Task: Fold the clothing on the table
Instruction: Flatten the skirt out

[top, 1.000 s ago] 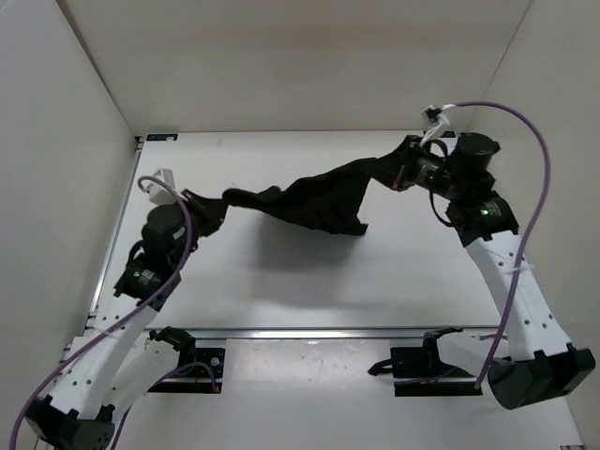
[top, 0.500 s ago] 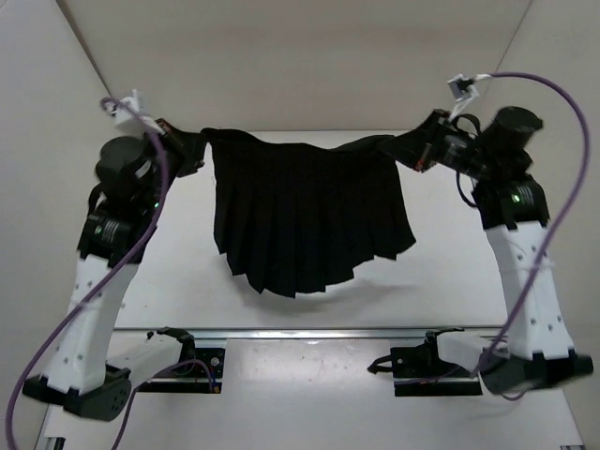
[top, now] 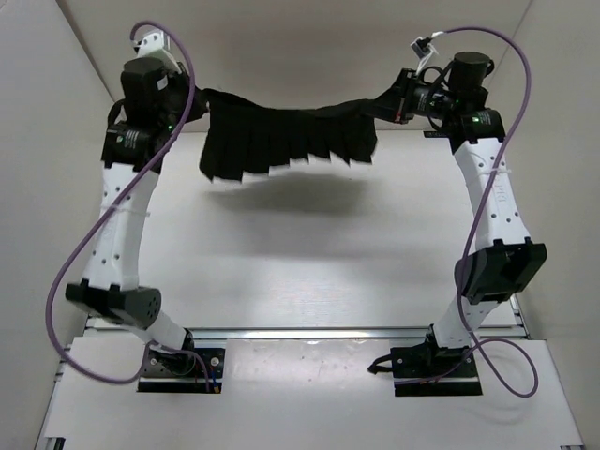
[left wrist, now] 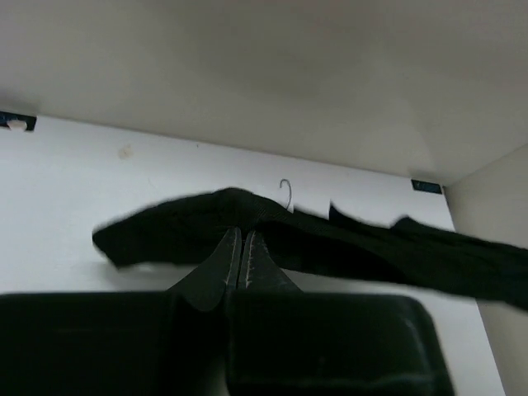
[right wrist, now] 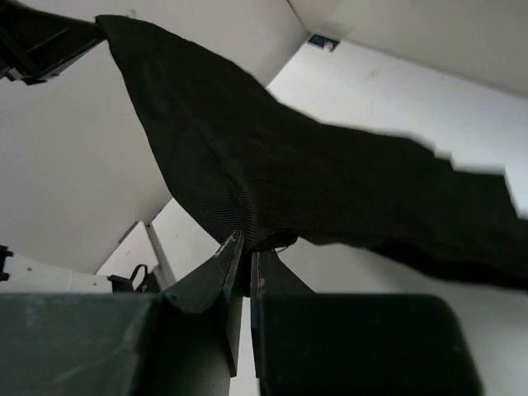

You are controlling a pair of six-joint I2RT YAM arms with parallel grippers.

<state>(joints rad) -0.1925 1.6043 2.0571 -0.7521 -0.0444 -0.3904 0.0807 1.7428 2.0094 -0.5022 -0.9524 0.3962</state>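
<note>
Two arms stand raised high over the table (top: pixel 300 253), with a pleated black skirt (top: pixel 291 141) strung between them.

**Overhead view.**
- The left arm climbs from its base at 7 o'clock and bends at an elbow low on that side. Its long white link runs up to 11 o'clock, where the wrist turns inward toward 3 o'clock.
- The right arm mirrors this pose: base at 5 o'clock, elbow at 4 o'clock, wrist at 1 o'clock turned toward 9 o'clock.
- A purple cable (top: pixel 84 253) loops beside the left arm, and a second one trails along the right arm.
- The left gripper (top: pixel 195 101) pinches one upper corner of the skirt, and the right gripper (top: pixel 386 101) pinches the opposite corner.
- Between them the top edge sags slightly at 12 o'clock, and the jagged pleated hem hangs below it.
- The skirt's shadow (top: pixel 300 192) lies on the table apart from the cloth, so the garment hangs clear of the surface, over its far part.

**Left wrist view.** The fingers (left wrist: pixel 216 268) are pressed together on a bunched fold of fabric, and the rest of the skirt trails off toward 3 o'clock.

**Right wrist view.** The fingers (right wrist: pixel 221 268) are closed on the fabric with only a thin slit between them. The cloth spreads away toward 10 o'clock, up to the other arm's gripper at the frame's corner.
</note>
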